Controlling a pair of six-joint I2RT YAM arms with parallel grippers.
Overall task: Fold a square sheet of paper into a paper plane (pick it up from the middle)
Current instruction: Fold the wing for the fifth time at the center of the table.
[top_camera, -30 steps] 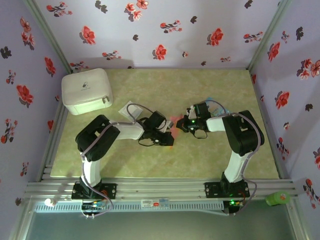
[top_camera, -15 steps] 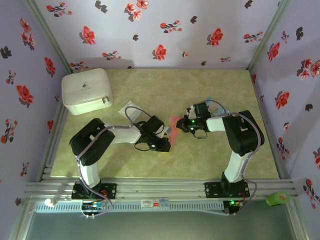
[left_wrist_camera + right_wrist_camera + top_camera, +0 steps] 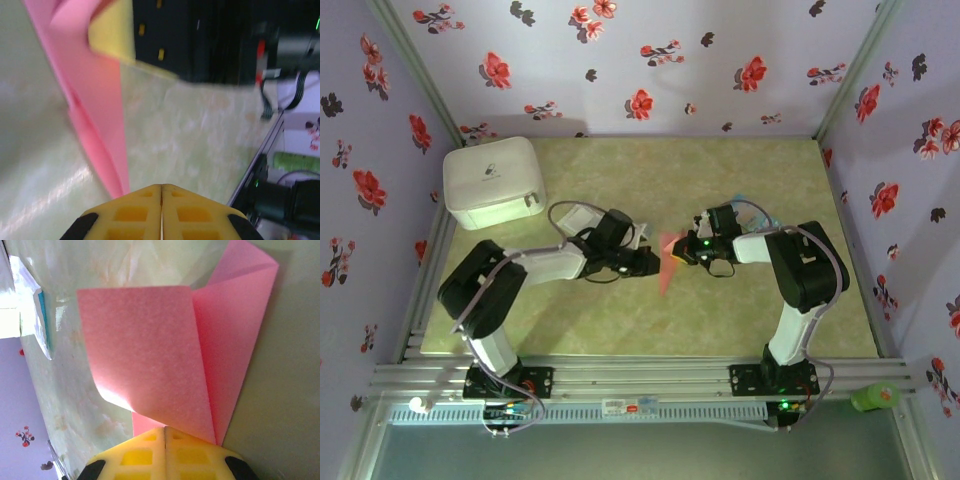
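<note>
right gripper pinches the folded paper by its edge; left gripper closed, empty, just beside the paper. press along the crease, right side holding firm.

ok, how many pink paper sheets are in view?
1. The pink sheet, partly folded, is on the middle of the table, pinched by the right gripper. Another lying flat under an arm could be hidden.
</note>
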